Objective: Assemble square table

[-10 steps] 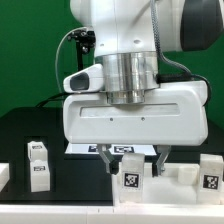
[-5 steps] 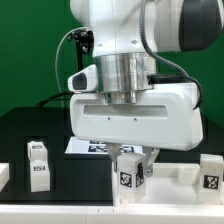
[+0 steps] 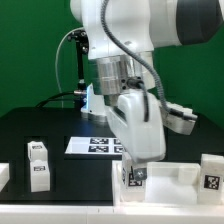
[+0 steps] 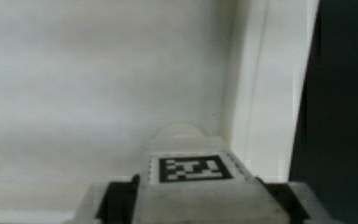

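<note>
Clamping a tagged leg (image 4: 194, 165) on two sides, the fingers (image 4: 119, 205) stand partly closed, with the leg filling the gap between them. The tag faces the wrist camera, and the white top (image 4: 105, 90) is close behind the leg. The held leg is at the top's corner on the exterior view's left; contact not discernible. Second leg (image 3: 39, 176) stands well off from the top, further left, on the black surface (image 3: 40, 125). Third leg (image 3: 210, 172) is at the top's opposite end. Marker board (image 3: 93, 145) lies flat just behind the top.
</note>
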`<control>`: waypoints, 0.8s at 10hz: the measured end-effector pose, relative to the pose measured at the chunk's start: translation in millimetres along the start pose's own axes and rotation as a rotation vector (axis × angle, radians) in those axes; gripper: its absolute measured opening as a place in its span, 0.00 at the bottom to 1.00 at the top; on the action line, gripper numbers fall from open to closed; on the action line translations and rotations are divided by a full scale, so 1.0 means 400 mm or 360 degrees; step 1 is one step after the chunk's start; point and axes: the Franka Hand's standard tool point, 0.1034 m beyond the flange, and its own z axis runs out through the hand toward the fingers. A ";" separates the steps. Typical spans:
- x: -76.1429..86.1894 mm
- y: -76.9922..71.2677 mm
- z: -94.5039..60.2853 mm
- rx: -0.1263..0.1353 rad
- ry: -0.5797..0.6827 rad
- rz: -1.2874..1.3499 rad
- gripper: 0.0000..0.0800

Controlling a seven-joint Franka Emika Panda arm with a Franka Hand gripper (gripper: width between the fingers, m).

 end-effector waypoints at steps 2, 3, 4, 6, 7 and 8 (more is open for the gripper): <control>0.002 -0.004 0.005 0.0045 0.0012 0.0416 0.36; 0.005 -0.002 0.005 0.0080 0.0027 0.0595 0.36; 0.006 -0.003 0.005 0.0089 0.0023 0.0720 0.36; 0.009 -0.002 0.005 0.0090 0.0025 0.0858 0.36; 0.009 -0.002 0.005 0.0090 0.0025 0.0861 0.36; 0.008 -0.001 0.008 0.0088 0.0025 0.0862 0.36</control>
